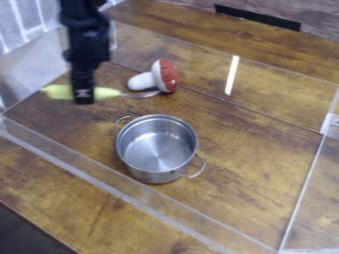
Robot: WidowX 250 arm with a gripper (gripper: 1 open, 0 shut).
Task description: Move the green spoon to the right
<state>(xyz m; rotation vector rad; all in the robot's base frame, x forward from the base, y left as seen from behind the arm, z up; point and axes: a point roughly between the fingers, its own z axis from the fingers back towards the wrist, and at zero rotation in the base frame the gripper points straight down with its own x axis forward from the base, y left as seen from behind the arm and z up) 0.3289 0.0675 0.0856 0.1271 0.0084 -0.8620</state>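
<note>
The green spoon point(57, 91) hangs level above the wooden table at the left, its yellow-green handle sticking out to both sides of the fingers. My gripper point(83, 96) points straight down and is shut on the spoon's middle. The black arm rises from there to the top edge of the camera view. The spoon's silver bowl points right, just below the mushroom. Spoon and gripper are up and to the left of the steel pot, and left of the mushroom.
A round steel pot point(158, 148) with two small handles stands in the middle of the table. A red-and-white toy mushroom point(159, 76) lies on its side behind it. Clear acrylic walls point(79, 164) fence the wooden surface at the front, left and right.
</note>
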